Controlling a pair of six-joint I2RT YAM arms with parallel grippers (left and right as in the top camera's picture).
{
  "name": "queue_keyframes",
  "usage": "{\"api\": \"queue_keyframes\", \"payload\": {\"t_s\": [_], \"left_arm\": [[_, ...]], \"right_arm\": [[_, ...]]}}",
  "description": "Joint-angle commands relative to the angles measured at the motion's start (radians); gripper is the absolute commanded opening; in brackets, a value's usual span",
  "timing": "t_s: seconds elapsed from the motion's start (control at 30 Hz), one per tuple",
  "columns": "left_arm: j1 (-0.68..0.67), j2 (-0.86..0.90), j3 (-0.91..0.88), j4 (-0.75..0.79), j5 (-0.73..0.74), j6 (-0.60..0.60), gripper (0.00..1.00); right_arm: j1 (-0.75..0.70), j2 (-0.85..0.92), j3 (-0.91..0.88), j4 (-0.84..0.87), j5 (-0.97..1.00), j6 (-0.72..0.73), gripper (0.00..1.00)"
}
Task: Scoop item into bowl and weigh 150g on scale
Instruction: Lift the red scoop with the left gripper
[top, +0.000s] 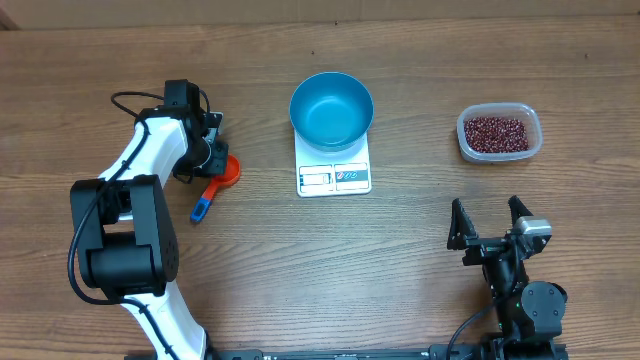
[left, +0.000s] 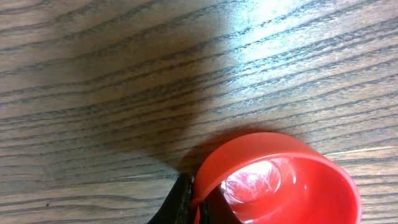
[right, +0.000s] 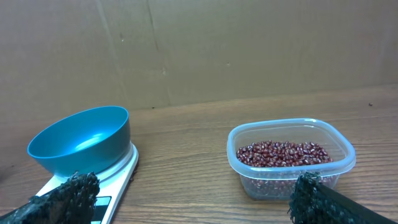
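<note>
Left end effector (left: 196, 202) pinched on the cup rim of the red scoop (top: 228, 171) (blue handle points toward the front edge). Right end effector (top: 490, 222) spread wide, near the front edge. Bowl (top: 331, 108) sits on scale (top: 334, 178). Beans (top: 497, 131) in clear tub (top: 535, 150), well right, bare tabletop (top: 400, 260) between.

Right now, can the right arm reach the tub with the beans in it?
Probably yes. The right end effector is open and empty, and the clear tub of beans sits straight ahead of it with only bare table between. Nothing seems to block the way.
</note>
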Motion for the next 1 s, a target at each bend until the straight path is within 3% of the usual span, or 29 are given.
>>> {"api": "queue_keyframes", "payload": {"t_s": [0.0,0.5,0.97], "left_arm": [[0.0,0.016,-0.006,-0.012,-0.007,0.008,0.04],[-0.001,0.014,0.209,-0.188,0.072,-0.012,0.04],[-0.001,0.014,0.333,-0.282,0.093,-0.32,0.04]], "right_arm": [[0.008,-0.011,-0.011,0.007,0.005,0.004,1.0],[0.008,-0.011,-0.011,0.007,0.005,0.004,1.0],[0.008,-0.011,-0.011,0.007,0.005,0.004,1.0]]}}
